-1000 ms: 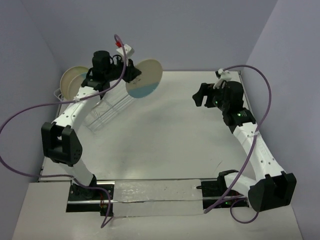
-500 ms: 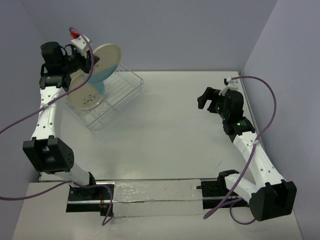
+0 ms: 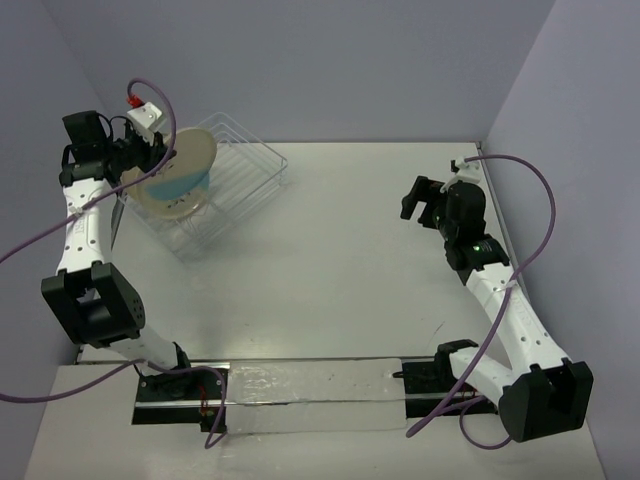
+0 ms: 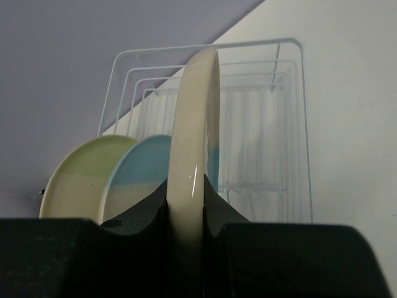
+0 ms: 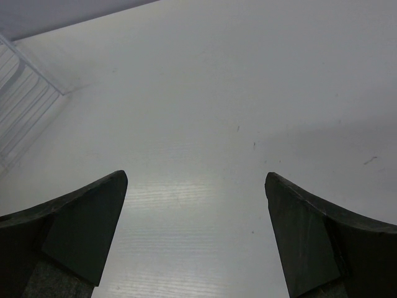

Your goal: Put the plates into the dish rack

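Plate [image 4: 197,124] — round, glossy ceramic, edge-on — at thin white-wire dish rack [image 4: 267,118].

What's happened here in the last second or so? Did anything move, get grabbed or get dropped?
The left gripper swung the held plate leftward from beside the dish rack, on edge, over the rack next to the cream plate and the blue-and-cream plate standing there. It has not let go. The right gripper, empty, opened wider and drew back slightly. The rack stayed put.
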Tool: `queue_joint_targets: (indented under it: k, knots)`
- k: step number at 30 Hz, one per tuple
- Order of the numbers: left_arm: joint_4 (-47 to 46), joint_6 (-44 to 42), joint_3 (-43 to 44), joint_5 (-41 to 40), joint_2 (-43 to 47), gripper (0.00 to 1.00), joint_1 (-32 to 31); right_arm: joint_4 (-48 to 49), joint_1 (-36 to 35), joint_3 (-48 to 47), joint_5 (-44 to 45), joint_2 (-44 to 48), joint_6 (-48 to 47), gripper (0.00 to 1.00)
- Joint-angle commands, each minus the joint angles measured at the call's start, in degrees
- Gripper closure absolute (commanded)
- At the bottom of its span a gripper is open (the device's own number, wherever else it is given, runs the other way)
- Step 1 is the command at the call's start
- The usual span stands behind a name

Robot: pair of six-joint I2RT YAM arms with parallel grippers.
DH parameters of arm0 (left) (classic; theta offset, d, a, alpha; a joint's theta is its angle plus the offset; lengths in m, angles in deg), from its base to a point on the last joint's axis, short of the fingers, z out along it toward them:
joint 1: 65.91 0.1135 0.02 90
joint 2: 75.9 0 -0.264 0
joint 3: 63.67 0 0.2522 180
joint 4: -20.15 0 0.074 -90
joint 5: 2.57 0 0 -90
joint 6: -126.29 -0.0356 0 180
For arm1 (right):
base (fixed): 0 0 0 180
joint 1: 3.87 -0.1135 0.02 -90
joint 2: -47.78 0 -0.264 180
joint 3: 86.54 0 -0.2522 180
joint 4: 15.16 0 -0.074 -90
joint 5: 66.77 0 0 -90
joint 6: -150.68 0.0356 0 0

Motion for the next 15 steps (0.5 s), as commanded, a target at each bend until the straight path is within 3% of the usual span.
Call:
queue_joint_targets:
  k: [1, 10, 15]
  knots:
    - [-2.19, -7.62, -0.59, 4.65, 1.56, 1.00, 1.04, 0.09, 0.25, 0.20, 2.56, 0.09, -1.11, 0.00]
    - [8.75, -17.02, 0.77, 8.95, -1.81, 1.00, 1.05, -0.45, 0.25, -0.37, 2.72, -1.17, -1.31, 0.00]
    - [9.04, -19.67, -2.09, 7.46, -1.82, 1.00, 1.04, -0.66, 0.25, -0.37, 2.94, -1.24, -1.73, 0.00]
